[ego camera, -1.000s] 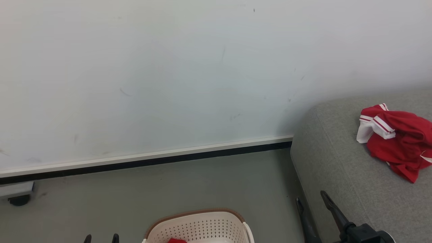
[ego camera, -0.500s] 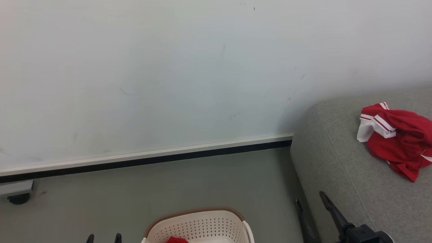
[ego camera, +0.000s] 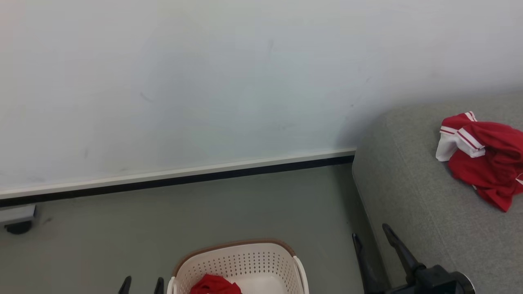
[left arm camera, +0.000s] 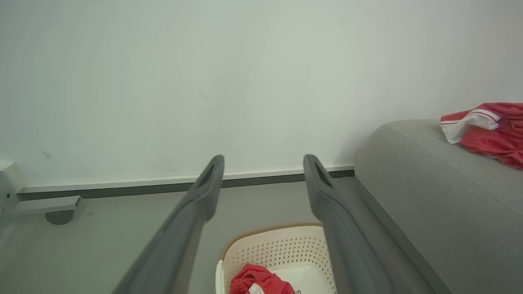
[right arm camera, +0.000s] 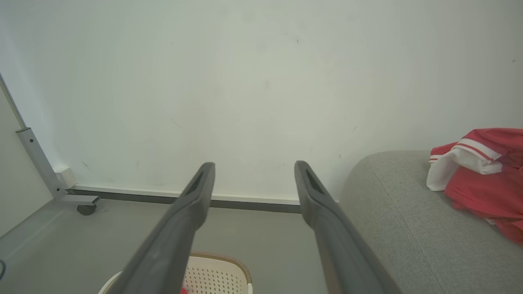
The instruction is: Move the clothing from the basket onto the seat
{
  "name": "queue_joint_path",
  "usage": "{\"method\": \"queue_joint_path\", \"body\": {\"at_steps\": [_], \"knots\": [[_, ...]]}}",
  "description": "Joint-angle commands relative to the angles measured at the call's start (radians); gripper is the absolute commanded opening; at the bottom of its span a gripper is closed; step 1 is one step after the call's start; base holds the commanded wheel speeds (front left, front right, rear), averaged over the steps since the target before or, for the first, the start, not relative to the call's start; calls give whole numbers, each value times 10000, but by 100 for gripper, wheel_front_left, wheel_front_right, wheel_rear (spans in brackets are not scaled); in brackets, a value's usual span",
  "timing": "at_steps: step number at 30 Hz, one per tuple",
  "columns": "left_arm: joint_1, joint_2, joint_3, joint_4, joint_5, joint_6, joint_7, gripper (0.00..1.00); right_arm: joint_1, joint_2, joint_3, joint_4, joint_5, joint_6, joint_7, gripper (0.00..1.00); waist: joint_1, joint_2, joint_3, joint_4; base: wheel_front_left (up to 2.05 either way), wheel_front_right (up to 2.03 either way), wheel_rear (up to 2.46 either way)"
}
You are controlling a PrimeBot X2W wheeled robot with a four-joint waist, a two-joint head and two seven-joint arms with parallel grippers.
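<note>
**1 garment on the seat, 1 in the basket; both grippers wide and empty**

Left gripper (left arm camera: pixel 263 163): fingers spread wide, nothing between them. It hangs just left of the basket (ego camera: pixel 245 261).

Right gripper (right arm camera: pixel 254 167): equally wide and empty. It sits between the basket and the seat (ego camera: pixel 412 196), close to the seat's left edge.

Clothing: 1 red garment (ego camera: pixel 486 163) lies crumpled on the seat cushion, well in from the corner, its white striped cuff turned toward the wall. A 2nd red piece (ego camera: pixel 214 285) is bunched on the basket bottom, toward its left side. You cannot tell whether more lies under it.

Risks from here, as I judge them:

1. The basket stands free on the smooth floor (ego camera: pixel 245 204). If you bring the left fingers down onto the brown rim or the left wall, you will likely shove or tip it.
2. If you pinch only a thin fold, the loose cloth may slip out on the lift. A trailing sleeve could also snag the rim and drag the basket.
3. If you go too deep beside the perforated wall, a fingertip may catch a hole.
4. The right gripper is near the upholstery, so any sideways sweep risks rubbing it.
5. If you release near the rounded seat edge, the garment may slide to the floor.
</note>
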Motion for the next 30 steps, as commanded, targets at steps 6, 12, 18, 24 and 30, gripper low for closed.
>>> {"method": "queue_joint_path", "body": {"at_steps": [6,12,18,24,30], "knots": [[-598,68,-299,891,111,-340,-49,100,-573,60,195,-139,15,-6,-1,100,-1,0,765,-170,0,0,0],[-1625,396,-635,1823,85,-506,-49,100,-1401,247,263,-386,-153,-6,-1,100,-1,0,1972,-390,0,0,0],[-3166,936,-1433,3156,0,-583,-48,100,-2314,451,480,-633,-277,-6,-1,100,-1,0,3328,-701,0,0,0],[-4905,1677,-2720,4061,-293,-591,-49,100,-3140,574,545,-959,-493,-6,-1,100,-1,0,4793,-1071,0,0,0],[-6423,2429,-3906,5376,-458,-591,-49,100,-4082,698,775,-1290,-700,-6,-1,100,-1,0,6189,-1540,0,0,0]]}}
